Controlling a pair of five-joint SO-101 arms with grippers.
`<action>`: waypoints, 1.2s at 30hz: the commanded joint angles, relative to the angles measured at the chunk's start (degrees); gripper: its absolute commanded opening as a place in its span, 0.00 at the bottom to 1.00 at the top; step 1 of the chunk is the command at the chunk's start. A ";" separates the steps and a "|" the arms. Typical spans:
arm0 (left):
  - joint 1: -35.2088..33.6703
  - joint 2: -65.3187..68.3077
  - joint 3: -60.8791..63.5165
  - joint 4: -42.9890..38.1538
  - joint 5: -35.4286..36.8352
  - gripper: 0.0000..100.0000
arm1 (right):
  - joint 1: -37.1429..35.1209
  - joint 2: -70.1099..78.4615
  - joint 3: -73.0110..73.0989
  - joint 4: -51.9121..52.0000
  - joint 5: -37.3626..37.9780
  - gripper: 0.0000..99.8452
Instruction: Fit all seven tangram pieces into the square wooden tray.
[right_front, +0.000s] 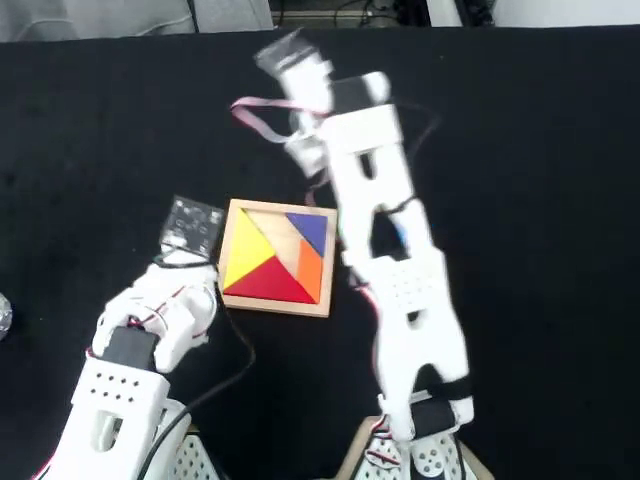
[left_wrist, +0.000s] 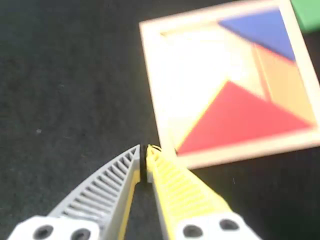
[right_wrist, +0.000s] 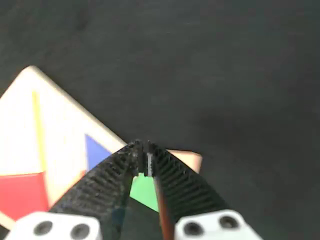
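Left pincer (left_wrist: 145, 150): narrow, the grey and yellow tips meet with nothing between them; it hangs low over the desk, just beside the tray's rim near the red triangle.
Right pincer (right_wrist: 144, 146): narrow, black tips together, over the spot just outside a tray corner; a green piece (right_wrist: 142, 192) shows below the fingers, and I cannot tell whether they touch it.
Green piece: on the desk just outside the tray, by the corner next to the blue triangle.
Tray (right_front: 275, 303): flat on the desk between the two arms.
In the tray: yellow triangle (right_front: 245, 255), red triangle (right_front: 270, 285), blue triangle (right_front: 310, 230), orange piece (right_front: 312, 268); pale wood shows between the yellow and the blue.
Desk (right_front: 520, 200): black cloth.
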 joint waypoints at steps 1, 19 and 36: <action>2.86 -1.14 0.31 2.29 -3.34 0.03 | 4.04 -11.21 8.13 2.29 0.09 0.01; -3.30 -13.27 2.59 10.37 -2.11 0.03 | 16.35 -42.33 76.18 -32.88 10.29 0.01; -14.29 -38.07 10.86 15.38 0.88 0.03 | -0.09 -32.66 64.57 -28.57 0.62 0.01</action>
